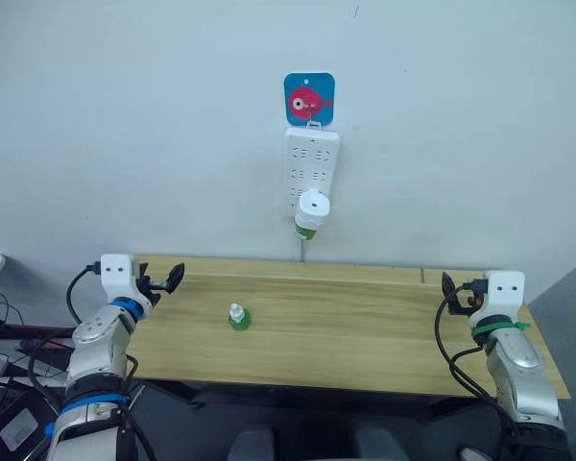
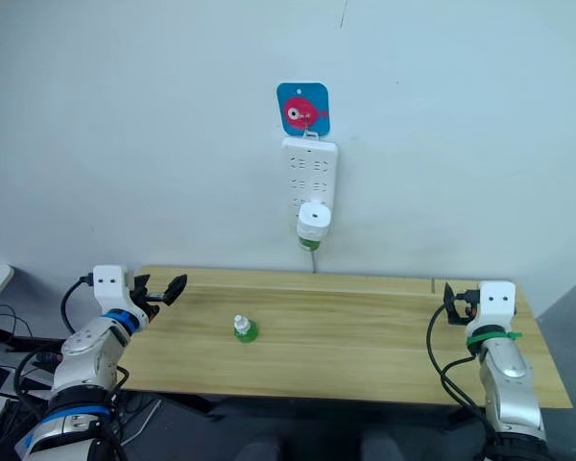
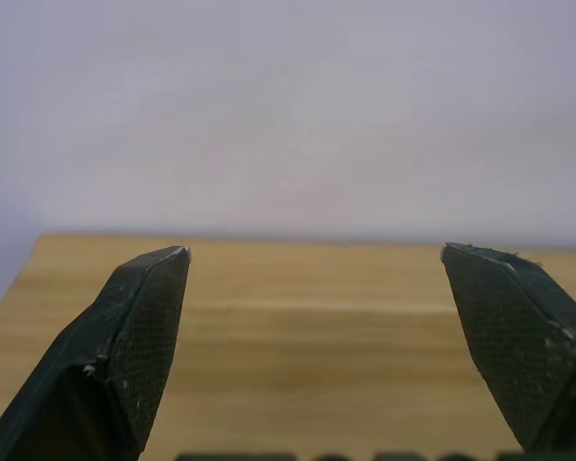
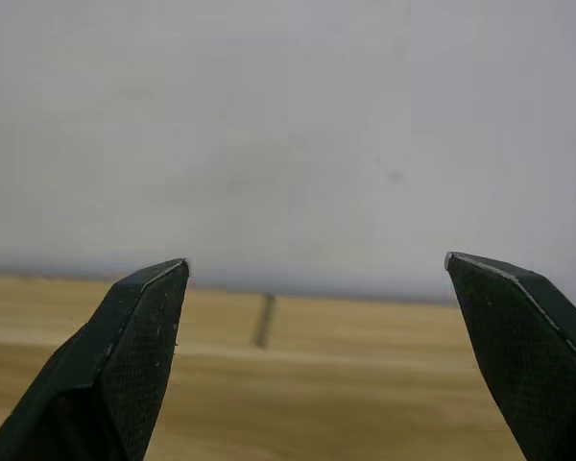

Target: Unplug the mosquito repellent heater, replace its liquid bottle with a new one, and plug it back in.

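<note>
From my head camera I see the whole scene. The mosquito repellent heater [image 1: 313, 205] is plugged into the lower part of the white power strip [image 1: 312, 170], which hangs on the wall under a blue hook plate [image 1: 309, 98]. A bottle with a green base [image 1: 306, 230] is fitted under the heater, and I cannot tell how much liquid is in it. On the wooden table [image 1: 365, 327] stands another small liquid bottle [image 1: 238, 317], upright, with a white cap and a green bottom, left of the middle and well apart from both my arms.

My left end effector [image 1: 163, 282] hovers over the left end of the table, and my right end effector [image 1: 448, 291] is at the right end, near the back edge.

My wrist cameras show what the head views do not. In the left wrist view my two fingers [image 3: 134, 336] stand wide apart with nothing between them, only table and wall ahead. In the right wrist view the fingers [image 4: 139, 336] are also spread wide and hold nothing; there I see a dark seam in the table top [image 4: 263, 321].
</note>
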